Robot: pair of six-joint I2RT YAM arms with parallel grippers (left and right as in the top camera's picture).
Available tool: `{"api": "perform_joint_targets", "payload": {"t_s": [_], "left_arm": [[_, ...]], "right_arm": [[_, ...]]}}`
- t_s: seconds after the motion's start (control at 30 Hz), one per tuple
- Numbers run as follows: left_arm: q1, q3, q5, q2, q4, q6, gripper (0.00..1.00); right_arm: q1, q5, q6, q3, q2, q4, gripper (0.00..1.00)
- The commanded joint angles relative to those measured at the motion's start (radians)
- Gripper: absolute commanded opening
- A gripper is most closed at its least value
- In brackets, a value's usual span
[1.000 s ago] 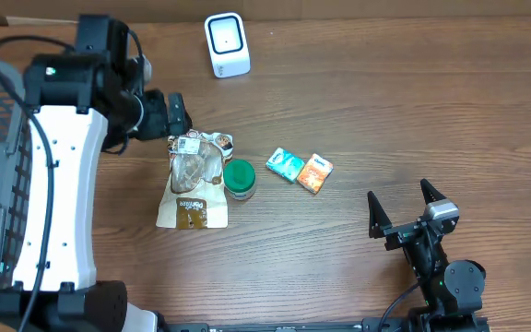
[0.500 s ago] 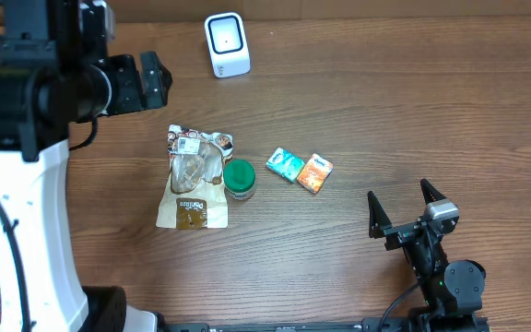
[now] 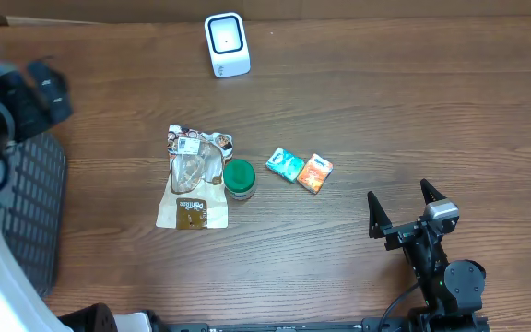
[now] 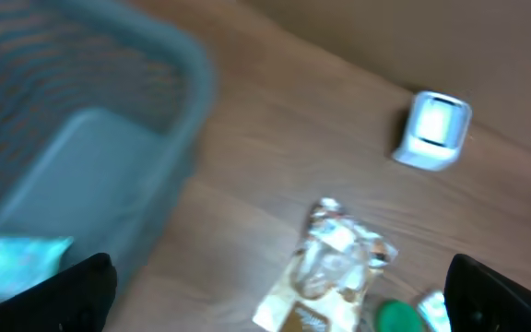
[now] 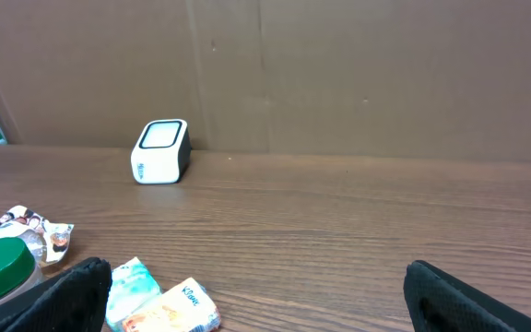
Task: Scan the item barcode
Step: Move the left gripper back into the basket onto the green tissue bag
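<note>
Looking from overhead, the left gripper is way off at the table's left edge, blurry, up by the mesh basket and well apart from the goods. Its wrist cam is smeared too, but both fingertips sit in the bottom corners w/ a big gap btwn them, so they're spread wide w/ nothing in them. The right gripper hangs near the front right of the table, fingers also wide apart, empty.

The snack bag lies flat mid-table, white label at its far end facing up. A green-lid jar is right up against its right side. A teal packet and an orange packet sit side by side just right of the jar. The white scanner stands at the back edge, well apart from the bag, behind it & a bit right. There's something teal inside the basket on the left wrist cam, too blurry to say what.
</note>
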Motion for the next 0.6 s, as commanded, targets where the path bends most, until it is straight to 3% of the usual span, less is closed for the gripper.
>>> {"api": "perform_joint_targets", "payload": {"t_s": [0.0, 0.27, 0.57], "left_arm": [[0.146, 0.011, -0.03, -0.013, -0.032, -0.022, 1.0], [0.454, -0.051, 0.044, 0.009, -0.016, -0.036, 1.0], [0.57, -0.328, 0.032, 0.043, 0.054, -0.04, 1.0]], "right_arm": [[0.008, 0.009, -0.005, -0.011, -0.008, 0.003, 1.0], [0.008, 0.01, -0.005, -0.011, -0.008, 0.003, 1.0], [0.008, 0.009, -0.005, -0.011, -0.008, 0.003, 1.0]]}}
